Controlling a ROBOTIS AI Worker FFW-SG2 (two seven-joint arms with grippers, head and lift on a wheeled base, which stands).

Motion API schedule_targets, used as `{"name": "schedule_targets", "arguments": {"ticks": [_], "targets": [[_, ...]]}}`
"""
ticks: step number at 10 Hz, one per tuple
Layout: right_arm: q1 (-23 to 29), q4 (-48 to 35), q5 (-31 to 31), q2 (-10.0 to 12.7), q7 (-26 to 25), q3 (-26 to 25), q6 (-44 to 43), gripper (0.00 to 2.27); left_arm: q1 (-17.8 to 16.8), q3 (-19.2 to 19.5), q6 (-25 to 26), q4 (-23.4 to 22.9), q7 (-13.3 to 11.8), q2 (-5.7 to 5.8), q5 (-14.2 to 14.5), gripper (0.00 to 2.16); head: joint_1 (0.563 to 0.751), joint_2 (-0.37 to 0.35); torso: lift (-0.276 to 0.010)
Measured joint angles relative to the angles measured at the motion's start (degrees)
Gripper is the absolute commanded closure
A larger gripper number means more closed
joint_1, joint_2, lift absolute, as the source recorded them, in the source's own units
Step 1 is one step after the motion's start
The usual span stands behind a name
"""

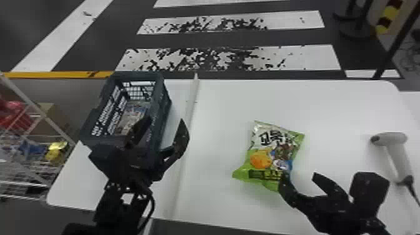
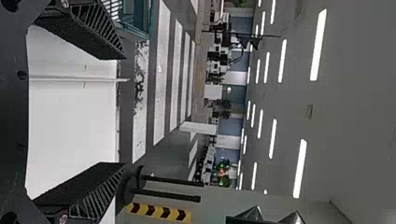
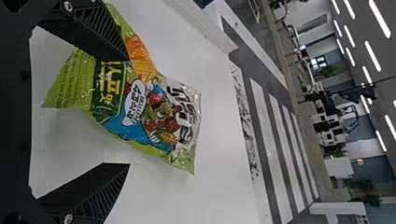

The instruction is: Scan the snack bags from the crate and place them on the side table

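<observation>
Right pincer (image 1: 300, 177) gapes wide, snack bag (image 1: 271, 156) at one fingertip, scanner (image 1: 399, 153) to its right; left pincer (image 1: 164, 122) wide too, crate (image 1: 163, 109) beside it!

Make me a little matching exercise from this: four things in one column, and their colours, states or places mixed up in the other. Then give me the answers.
Things
1. Snack bag
2. Barcode scanner
3. Crate
4. Left gripper

Colours, states or places
A. Dark, with openwork sides, over toward the robot's left
B. Black, with its two fingers spread apart and nothing between them
C. Mostly green, with colourful printing, lying down
D. Pale, with a cable at its handle end, over toward the robot's right

Right pairs: 1-C, 2-D, 3-A, 4-B
</observation>
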Motion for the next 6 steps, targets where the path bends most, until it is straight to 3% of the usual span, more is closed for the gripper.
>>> {"name": "schedule_targets", "arguments": {"ticks": [2,6], "targets": [[-2.27,0.43,-4.09,0.44,3.43,-2.47,8.45,0.08,0.51,-0.1,-0.7,0.28,-0.34,-0.08,-0.33,0.08,0.695,0.168,-0.081],[-5.72,4.0,-11.03,1.42,9.09,-6.1,17.03,0.13,0.4,-0.37,-0.72,1.79,-0.91,0.01,-0.27,0.08,0.695,0.181,-0.081]]}}
